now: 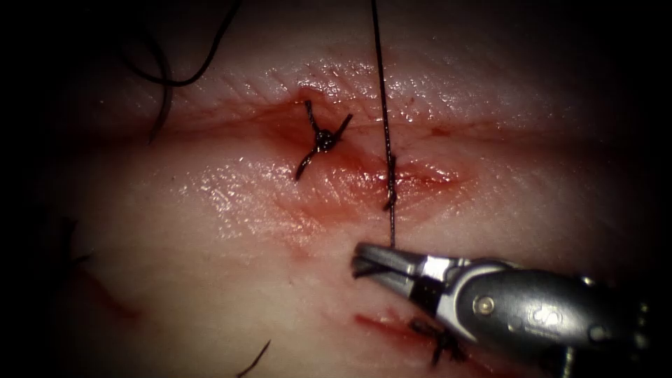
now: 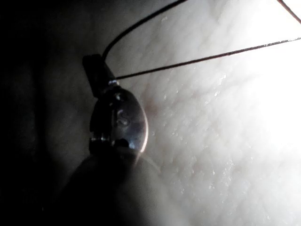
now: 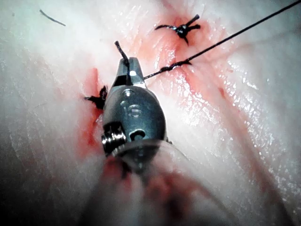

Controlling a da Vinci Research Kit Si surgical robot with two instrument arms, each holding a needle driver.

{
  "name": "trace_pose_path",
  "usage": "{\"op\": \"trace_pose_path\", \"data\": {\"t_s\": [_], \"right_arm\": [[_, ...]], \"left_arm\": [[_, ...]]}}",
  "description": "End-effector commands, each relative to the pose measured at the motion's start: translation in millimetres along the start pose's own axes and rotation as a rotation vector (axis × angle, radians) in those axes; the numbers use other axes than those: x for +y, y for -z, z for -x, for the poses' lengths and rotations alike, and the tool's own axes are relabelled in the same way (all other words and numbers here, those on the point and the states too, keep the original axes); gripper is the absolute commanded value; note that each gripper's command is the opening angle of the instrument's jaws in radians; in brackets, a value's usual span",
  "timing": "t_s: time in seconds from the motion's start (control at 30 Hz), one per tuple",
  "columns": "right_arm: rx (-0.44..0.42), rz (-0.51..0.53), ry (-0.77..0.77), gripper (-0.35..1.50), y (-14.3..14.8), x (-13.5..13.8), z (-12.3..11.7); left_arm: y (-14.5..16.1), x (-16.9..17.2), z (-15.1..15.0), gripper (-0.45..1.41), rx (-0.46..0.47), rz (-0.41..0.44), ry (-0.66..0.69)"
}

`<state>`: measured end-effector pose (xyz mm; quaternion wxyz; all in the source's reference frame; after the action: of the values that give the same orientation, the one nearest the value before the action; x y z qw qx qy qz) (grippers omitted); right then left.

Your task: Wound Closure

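In the endoscope view, our right hand (image 1: 365, 260) comes in from the right and lies low on the tissue (image 1: 210, 280), below the cut (image 1: 434, 175). Its jaws are closed on the thread (image 1: 383, 105), which runs straight up from the jaws, crosses the cut and leaves the picture at the top. Where it crosses the cut, we see a twisted part of thread (image 1: 390, 183), perhaps a knot not yet pulled down. To the left of it, 1 finished knot (image 1: 323, 138) with short cut ends already sits on the cut. Another dark knot (image 1: 437, 339) lies beside the tool in the red fluid (image 1: 381, 323). We judge that at least 1 stitch is done and a second is in work; the cut to the right looks open.

In the left wrist view, our left hand (image 2: 96, 70) is dark against the pale tissue. It appears closed on the thread (image 2: 207, 57), which runs away from it taut.

In the right wrist view, the right hand (image 3: 128, 70) grips the thread (image 3: 235, 34) close to the twisted part (image 3: 173, 66), and the finished knot (image 3: 181, 29) lies beyond. We cannot find the needle in these pictures.
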<state>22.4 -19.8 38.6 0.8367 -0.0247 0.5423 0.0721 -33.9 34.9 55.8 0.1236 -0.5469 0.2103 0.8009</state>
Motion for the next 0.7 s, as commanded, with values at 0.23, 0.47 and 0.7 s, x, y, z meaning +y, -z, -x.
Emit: {"op": "trace_pose_path", "data": {"t_s": [0.23, 0.47, 0.7], "right_arm": [[0.066, 0.035, -0.139, -0.11, 0.3, 1.5, -2.3], [0.092, 0.039, -0.26, 1.18, 0.8, 2.3, -3.8], [0.141, 0.052, -0.36, 1.48, 1.3, 2.6, -4.8]], "left_arm": [[2.3, 4.4, -4.2, -0.45, 0.09, 0.049, 0.047], [7.4, 9.1, -9.1, -0.45, 0.164, 0.155, 0.1], [13.2, 13.2, -14.3, -0.45, 0.209, 0.209, 0.121]]}}
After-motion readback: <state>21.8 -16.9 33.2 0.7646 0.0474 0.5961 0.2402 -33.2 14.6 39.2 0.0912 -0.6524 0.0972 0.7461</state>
